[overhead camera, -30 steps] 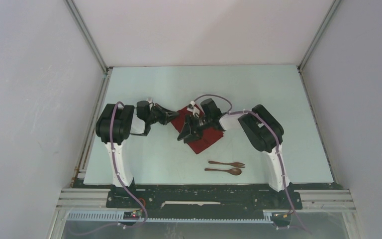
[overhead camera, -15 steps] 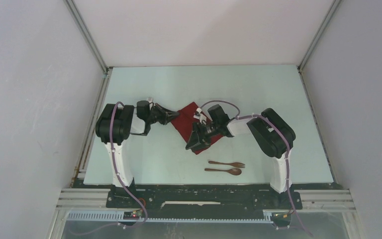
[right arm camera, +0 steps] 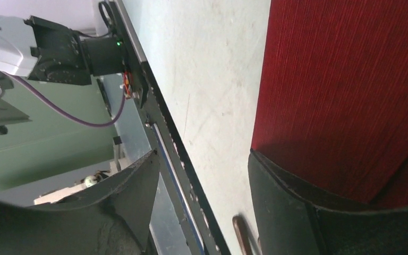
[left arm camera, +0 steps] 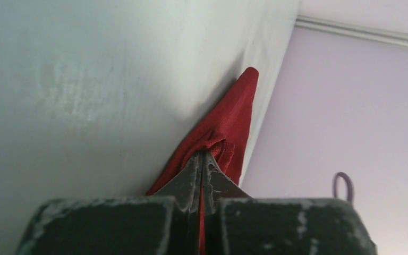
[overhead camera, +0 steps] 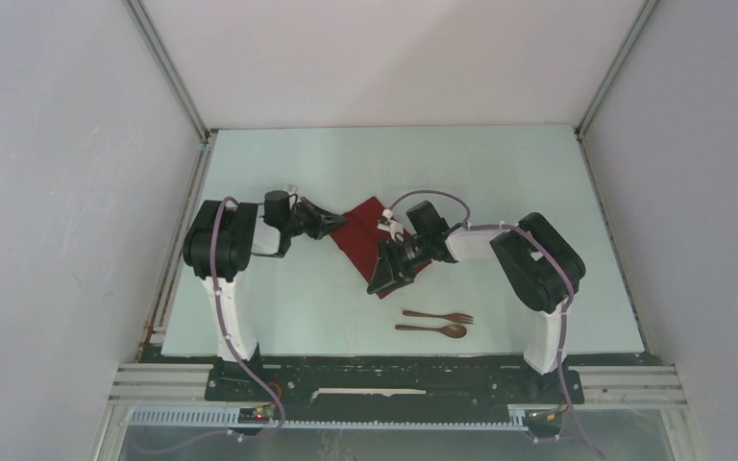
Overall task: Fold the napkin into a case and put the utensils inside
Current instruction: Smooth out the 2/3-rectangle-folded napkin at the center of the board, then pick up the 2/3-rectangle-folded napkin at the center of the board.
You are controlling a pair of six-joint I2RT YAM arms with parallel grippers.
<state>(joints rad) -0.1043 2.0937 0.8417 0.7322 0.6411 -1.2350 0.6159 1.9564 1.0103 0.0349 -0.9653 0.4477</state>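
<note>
Evidently mid-fold: left gripper is pinching the napkin, right gripper is gaping wide, fork and spoon are lying unpacked.

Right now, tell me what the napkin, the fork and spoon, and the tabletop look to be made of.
The napkin: woven cloth, matte dark red; fine ribbed threads show, and it bunches softly in the left pincer.
The fork and spoon: probably wood, going by the dark brown colour; too small to be sure.
The tabletop: hard, smooth pale sheet, faintly scuffed; material unclear.
</note>
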